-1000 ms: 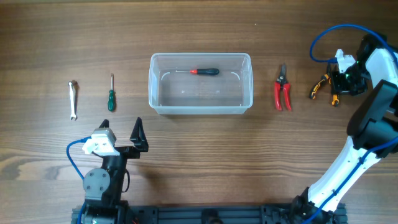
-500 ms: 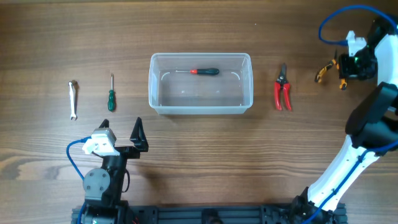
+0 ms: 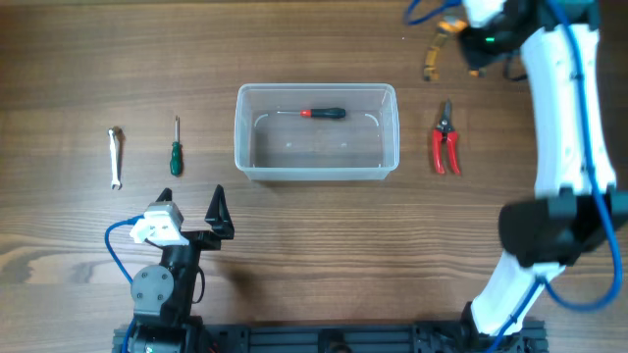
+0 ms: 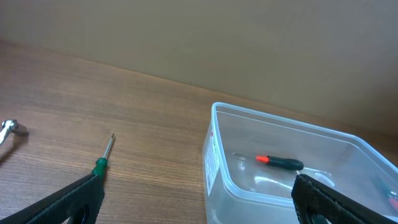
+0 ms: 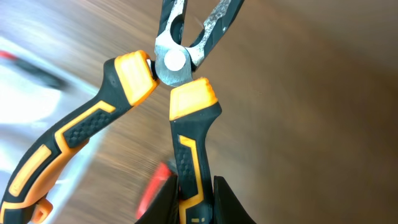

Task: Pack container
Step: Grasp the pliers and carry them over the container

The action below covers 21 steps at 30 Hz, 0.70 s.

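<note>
Container [image 3: 316, 173] sits mid-table, a red screwdriver [image 3: 324, 113] inside; I've got the right gripper [image 5: 194, 198] clenched on one handle of the orange pliers [image 5: 186, 124], aloft past its far-right corner, for dropping in next I reckon, while the left gripper [image 4: 199, 202] waits spread wide, empty, facing it

Worktop [image 3: 314, 235]: wood, visible grain, matt brown.
Container [image 3: 240, 132]: clear plastic, smooth, glossy, light glints on walls.
Red-handled screwdriver [image 3: 324, 113]: red and black plastic handle, thin metal shaft.
Green screwdriver [image 3: 176, 155]: green plastic handle, slight sheen; metal shaft.
Wrench [image 3: 115, 157]: bare metal, bright, polished.
Pruners [image 3: 446, 147]: smooth red handles, dark metal blades.
Pliers [image 5: 186, 106]: steel head, dull grey, scuffed; bright rivet; handles black with orange insets, moulded ribbed grip texture, matt.
</note>
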Available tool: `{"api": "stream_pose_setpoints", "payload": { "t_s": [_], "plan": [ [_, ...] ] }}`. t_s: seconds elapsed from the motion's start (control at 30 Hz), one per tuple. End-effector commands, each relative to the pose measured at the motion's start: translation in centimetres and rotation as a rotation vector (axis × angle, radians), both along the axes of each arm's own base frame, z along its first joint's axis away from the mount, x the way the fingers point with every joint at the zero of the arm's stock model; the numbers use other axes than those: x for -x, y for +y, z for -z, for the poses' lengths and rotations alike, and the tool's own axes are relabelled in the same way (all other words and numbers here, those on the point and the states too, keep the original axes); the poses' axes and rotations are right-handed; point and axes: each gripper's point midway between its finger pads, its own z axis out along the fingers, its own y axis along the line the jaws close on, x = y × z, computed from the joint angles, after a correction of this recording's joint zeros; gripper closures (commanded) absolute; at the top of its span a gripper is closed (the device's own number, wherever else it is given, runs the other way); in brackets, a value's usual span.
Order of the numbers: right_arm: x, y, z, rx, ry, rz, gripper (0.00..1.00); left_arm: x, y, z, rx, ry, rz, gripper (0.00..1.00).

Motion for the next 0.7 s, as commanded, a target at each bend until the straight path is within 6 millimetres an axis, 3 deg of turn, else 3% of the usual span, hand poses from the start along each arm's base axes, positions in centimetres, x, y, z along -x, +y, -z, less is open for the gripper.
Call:
{"api": "stream_pose_setpoints", "payload": {
  "t_s": [0.0,0.13,0.2,0.37,0.67],
  "plan": [
    [2.8,8.0,-5.4,0.010,-0.133,-0.260,0.96,0.0,-0.1,0.0,-0.008,-0.005,0.007,0.00],
    [4.9,14.0,-5.0,0.015,-0.128,-0.422,0.96,0.0,-0.1,0.0,-0.008,-0.005,0.007,0.00],
    [5.7,16.1,-4.4,0.036,-0.122,-0.510,0.96,0.0,-0.1,0.0,-0.008,-0.005,0.007,0.00],
    [5.4,17.8,-2.3,0.066,-0.084,-0.577,0.96,0.0,-0.1,0.0,-0.008,-0.005,0.007,0.00],
    [4.1,19.0,3.7,0.066,0.054,-0.553,0.96,0.0,-0.1,0.0,-0.008,-0.005,0.007,0.00]
  ]
}}
